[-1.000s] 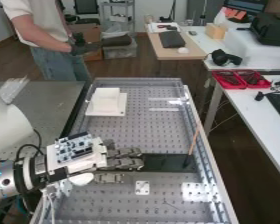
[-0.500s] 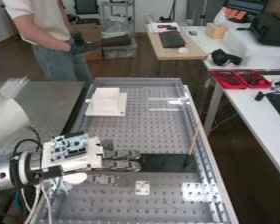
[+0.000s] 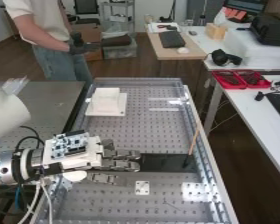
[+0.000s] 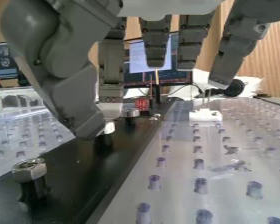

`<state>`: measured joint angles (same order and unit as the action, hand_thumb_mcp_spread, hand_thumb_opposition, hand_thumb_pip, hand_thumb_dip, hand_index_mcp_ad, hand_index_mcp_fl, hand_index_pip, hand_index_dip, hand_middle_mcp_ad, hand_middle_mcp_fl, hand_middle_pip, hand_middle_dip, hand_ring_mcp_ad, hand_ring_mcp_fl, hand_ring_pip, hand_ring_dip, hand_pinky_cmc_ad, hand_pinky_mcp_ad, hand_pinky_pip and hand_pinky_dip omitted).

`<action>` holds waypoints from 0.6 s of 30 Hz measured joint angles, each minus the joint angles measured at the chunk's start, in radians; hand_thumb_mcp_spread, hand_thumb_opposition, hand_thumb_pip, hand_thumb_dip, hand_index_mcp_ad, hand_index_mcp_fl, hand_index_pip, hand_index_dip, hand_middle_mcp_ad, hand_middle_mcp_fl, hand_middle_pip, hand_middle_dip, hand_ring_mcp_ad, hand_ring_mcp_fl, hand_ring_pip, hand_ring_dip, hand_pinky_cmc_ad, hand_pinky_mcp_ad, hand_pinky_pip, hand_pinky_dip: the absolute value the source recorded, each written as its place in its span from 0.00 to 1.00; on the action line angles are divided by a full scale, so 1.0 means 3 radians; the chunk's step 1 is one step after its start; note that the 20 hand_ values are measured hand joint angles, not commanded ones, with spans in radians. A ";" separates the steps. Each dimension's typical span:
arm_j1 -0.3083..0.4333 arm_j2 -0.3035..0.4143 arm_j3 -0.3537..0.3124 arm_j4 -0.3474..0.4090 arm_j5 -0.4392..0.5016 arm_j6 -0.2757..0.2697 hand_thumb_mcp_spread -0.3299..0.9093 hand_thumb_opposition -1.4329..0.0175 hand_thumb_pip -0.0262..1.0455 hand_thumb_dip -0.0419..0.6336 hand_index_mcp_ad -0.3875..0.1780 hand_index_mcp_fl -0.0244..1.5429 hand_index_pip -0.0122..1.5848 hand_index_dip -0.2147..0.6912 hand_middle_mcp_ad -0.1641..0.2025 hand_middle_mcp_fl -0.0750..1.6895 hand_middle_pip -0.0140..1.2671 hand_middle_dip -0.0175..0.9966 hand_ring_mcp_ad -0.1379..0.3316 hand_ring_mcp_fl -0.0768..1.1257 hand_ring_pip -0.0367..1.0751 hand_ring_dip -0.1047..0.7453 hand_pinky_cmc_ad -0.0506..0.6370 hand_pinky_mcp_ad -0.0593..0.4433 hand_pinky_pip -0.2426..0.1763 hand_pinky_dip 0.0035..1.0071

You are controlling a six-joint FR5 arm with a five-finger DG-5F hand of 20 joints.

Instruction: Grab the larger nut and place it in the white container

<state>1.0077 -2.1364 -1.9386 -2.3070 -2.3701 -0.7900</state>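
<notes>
Holes dot the bench (image 3: 150, 137); the spread hand (image 3: 123, 165) hangs low and could bump the nut (image 4: 29, 170) over.

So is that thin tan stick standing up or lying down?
Standing up: the stick rises near one end of the black strip, and looks upright in the wrist view too.

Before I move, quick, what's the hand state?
Hand: open, fingers fairly straight above the black plate; can't tell whether the thumb touches the pale piece by its tip.
</notes>
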 joint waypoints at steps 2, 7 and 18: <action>0.0000 0.0000 -0.0003 -0.0009 -0.0001 -0.0008 0.54 0.39 0.77 0.37 0.40 0.03 0.98 0.22 0.71 0.04 0.10 0.18 0.60 0.06 0.21 0.25 0.58 0.72 0.37 0.59; -0.0001 -0.0013 -0.0004 -0.0015 -0.0001 -0.0022 0.54 0.39 0.78 0.39 0.40 0.03 0.98 0.22 0.71 0.04 0.10 0.18 0.61 0.06 0.20 0.24 0.57 0.72 0.37 0.60; -0.0018 -0.0048 0.0009 -0.0014 -0.0026 -0.0058 0.54 0.39 0.78 0.39 0.40 0.05 0.98 0.22 0.71 0.04 0.10 0.18 0.60 0.06 0.21 0.23 0.57 0.70 0.37 0.60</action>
<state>1.0023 -2.1508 -1.9359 -2.3112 -2.3778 -0.8074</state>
